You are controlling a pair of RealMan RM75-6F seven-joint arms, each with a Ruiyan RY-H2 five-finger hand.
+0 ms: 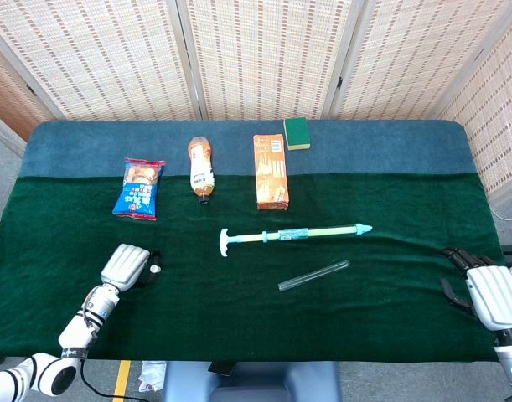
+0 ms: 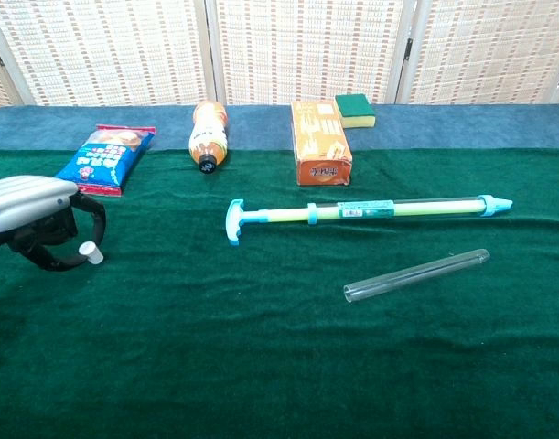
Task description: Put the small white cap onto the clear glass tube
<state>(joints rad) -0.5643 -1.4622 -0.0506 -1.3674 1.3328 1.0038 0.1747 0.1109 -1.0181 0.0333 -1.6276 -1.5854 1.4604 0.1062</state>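
The small white cap (image 2: 89, 253) is pinched at the fingertips of my left hand (image 2: 37, 219) near the table's left front; it is tilted and seems just off the cloth. The head view shows the cap (image 1: 154, 269) right of that left hand (image 1: 126, 266). The clear glass tube (image 2: 416, 275) lies flat on the green cloth at centre right, its open end pointing left; it also shows as the tube (image 1: 314, 275) from above. My right hand (image 1: 493, 295) hovers at the table's right edge, fingers apart, holding nothing, far from the tube.
A long green and teal syringe-like pump (image 2: 361, 212) lies just behind the tube. Further back are a snack bag (image 2: 103, 157), an orange bottle (image 2: 207, 133), an orange box (image 2: 321, 144) and a green sponge (image 2: 354, 111). A woven screen stands behind the table.
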